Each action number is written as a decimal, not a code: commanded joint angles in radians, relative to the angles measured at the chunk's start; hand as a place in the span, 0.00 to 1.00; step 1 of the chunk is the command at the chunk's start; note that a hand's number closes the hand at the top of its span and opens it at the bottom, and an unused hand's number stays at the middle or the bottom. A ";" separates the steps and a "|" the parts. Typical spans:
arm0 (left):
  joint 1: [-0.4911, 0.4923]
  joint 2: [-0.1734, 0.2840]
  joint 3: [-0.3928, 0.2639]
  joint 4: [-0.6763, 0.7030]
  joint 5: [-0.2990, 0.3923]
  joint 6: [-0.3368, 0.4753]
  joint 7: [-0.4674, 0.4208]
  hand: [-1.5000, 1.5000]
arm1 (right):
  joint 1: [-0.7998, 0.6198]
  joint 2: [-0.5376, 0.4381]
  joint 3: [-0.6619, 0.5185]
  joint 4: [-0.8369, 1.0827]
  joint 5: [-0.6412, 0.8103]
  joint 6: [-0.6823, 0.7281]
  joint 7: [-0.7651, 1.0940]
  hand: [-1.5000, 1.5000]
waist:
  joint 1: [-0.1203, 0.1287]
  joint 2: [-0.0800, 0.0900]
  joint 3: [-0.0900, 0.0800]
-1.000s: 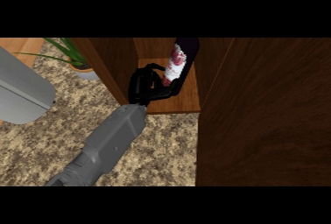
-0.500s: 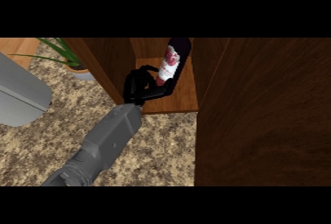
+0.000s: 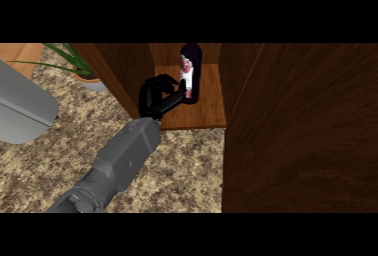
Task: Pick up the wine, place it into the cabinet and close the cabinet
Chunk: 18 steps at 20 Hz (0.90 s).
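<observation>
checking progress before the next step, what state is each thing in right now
wine bottle: upright on the cabinet shelf, label facing the hand
cabinet: open, its door swung out at the view's right
hand: at the bottle's left side, fingers curled toward it; whether they grip it cannot be told
potted plant: upright on the floor, left of the cabinet

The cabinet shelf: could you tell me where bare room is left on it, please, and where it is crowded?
On the cabinet shelf, bare wood lies along the front edge and to the right of the wine bottle, up to the open door. The left side is crowded: the hand sits at the bottle, close against the cabinet's left wall.
</observation>
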 commanded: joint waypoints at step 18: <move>0.210 0.051 -0.090 -0.326 -0.115 0.053 -0.075 0.00 | -0.026 -0.027 -0.043 -0.048 -0.024 -0.029 0.066 0.00 | 0.081 -0.033 0.007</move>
